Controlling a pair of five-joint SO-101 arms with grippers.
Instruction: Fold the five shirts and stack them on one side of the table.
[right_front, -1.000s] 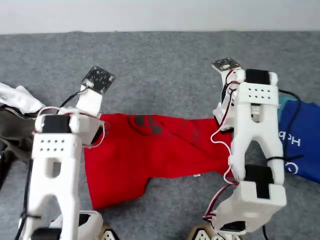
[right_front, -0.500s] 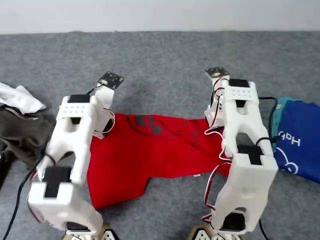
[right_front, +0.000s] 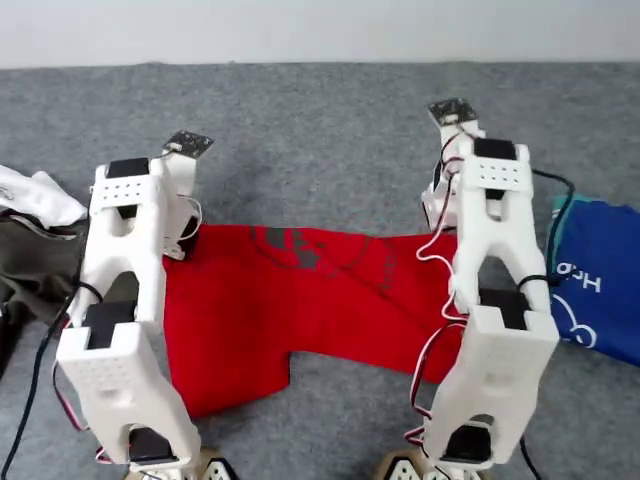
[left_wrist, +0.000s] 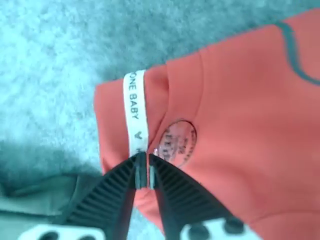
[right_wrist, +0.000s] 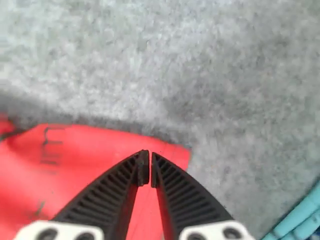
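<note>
A red shirt (right_front: 300, 300) lies spread mid-table, a blue shirt (right_front: 600, 290) near one end.

White label strip (left_wrist: 135, 112): sewn at the neck of the red shirt (left_wrist: 240, 125), it carries a line of dark capitals running along its length and a small emblem. Its end lies at the closed tips of the left gripper (left_wrist: 143, 167).

Round stamp (left_wrist: 179, 139): printed inside the collar just beside those tips. Its ring of lettering is too small to read.

Dark strokes (right_wrist: 50, 145): these sit on the red fabric to one side of the right gripper (right_wrist: 145, 167), which is closed at the shirt's corner, and are illegible.

White lettering (right_front: 580, 283): on the blue shirt (right_front: 610, 250), with a white outline figure below, beyond the right arm's outer side.
</note>
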